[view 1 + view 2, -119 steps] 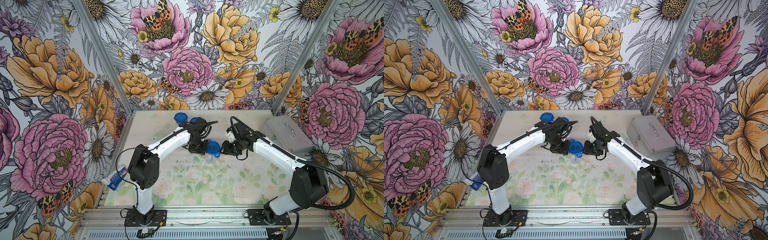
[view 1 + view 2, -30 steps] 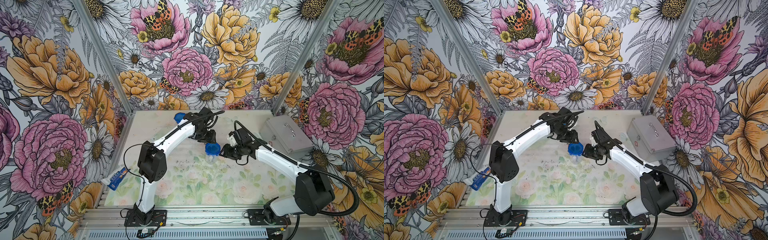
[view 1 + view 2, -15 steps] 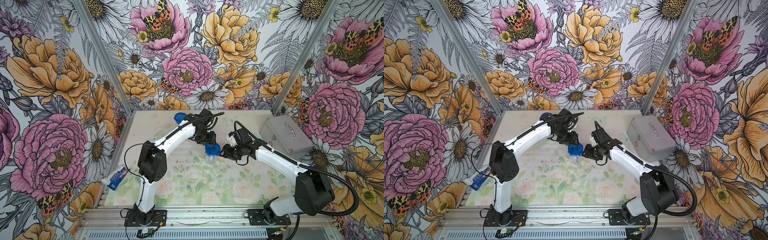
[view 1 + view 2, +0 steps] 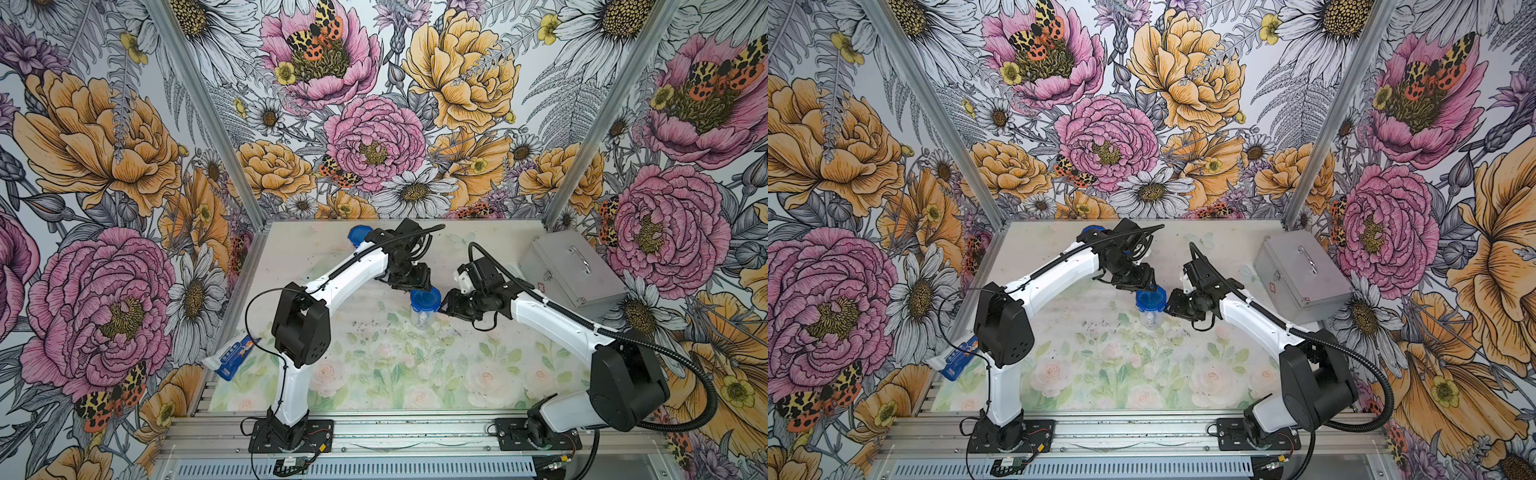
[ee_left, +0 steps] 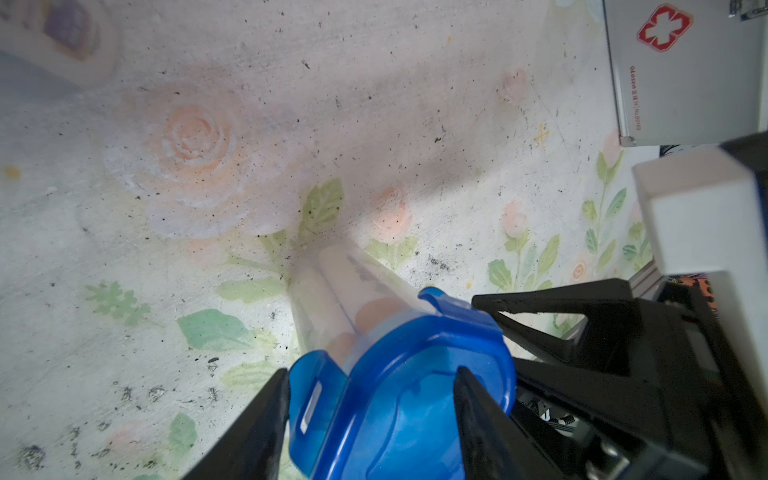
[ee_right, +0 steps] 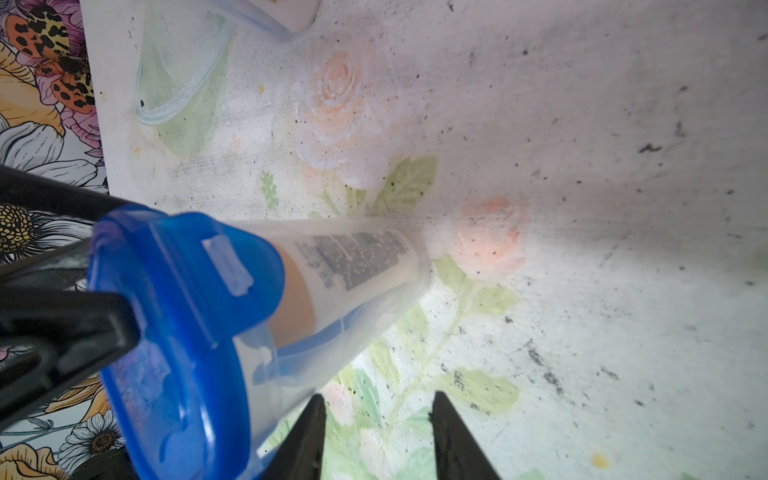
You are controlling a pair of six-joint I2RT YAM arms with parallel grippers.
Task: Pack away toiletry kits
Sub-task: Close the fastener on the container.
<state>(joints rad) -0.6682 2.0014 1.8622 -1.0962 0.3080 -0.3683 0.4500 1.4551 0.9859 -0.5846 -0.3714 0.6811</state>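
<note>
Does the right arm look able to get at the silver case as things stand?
Probably yes: the silver case lies just beside the right arm, with nothing between them, and the right claw seems to hold nothing.

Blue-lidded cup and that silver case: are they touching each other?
Apart. In a top view, bare table shows between the blue-lidded cup and the silver case.

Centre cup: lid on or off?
On. The blue lid sits across the mouth of the clear cup, which stands upright on the table. Cannot tell whether the lid's tabs are latched.
</note>
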